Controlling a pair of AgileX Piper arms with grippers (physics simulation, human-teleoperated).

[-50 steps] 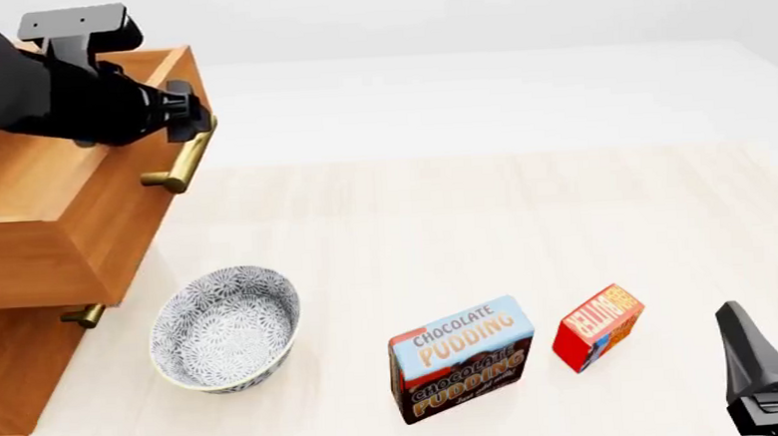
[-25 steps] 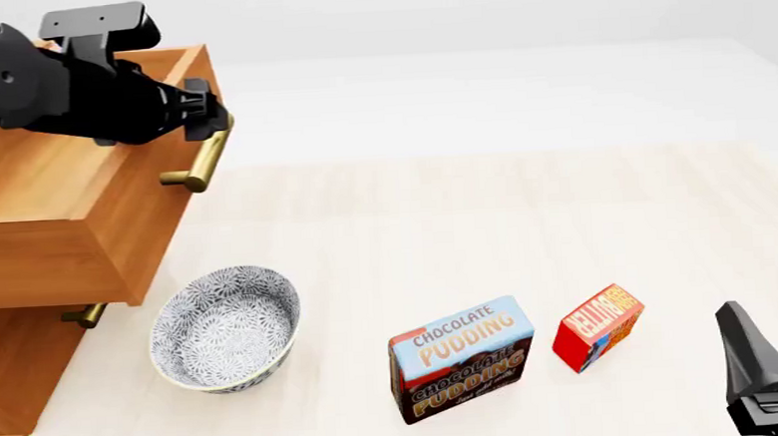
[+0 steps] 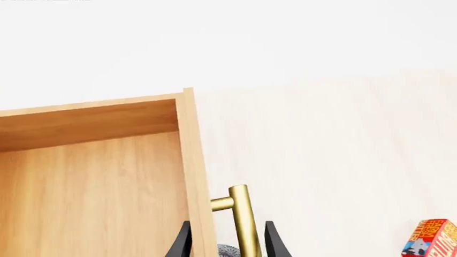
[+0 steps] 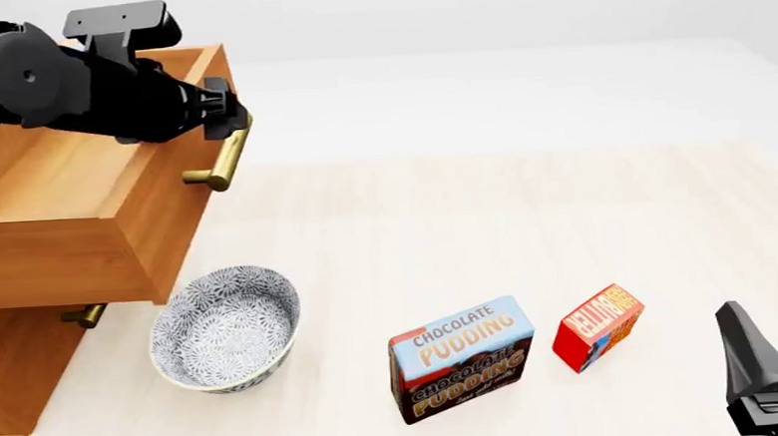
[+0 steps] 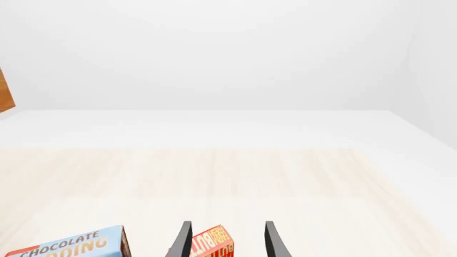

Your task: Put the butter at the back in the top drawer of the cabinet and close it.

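Gripping the top drawer's (image 4: 82, 209) handle (image 4: 230, 156), left fingers (image 3: 275, 243) sit far from butter (image 4: 597, 326).

1. The cabinet (image 4: 17, 367) and its top drawer (image 4: 82, 219) look like light-brown wood with a fine grain and a satin finish.
2. The drawer's bar handle (image 4: 230, 156) is smooth brass-coloured metal with a soft shine.
3. The bowl (image 4: 224, 329) looks like glazed ceramic with a dense printed pattern.
4. The butter (image 4: 597, 326) and the pudding box (image 4: 460, 357) look like printed cardboard.
5. The table (image 4: 522, 211) is pale, matt wood grain.
6. The left gripper (image 4: 216, 107) is matt black plastic.
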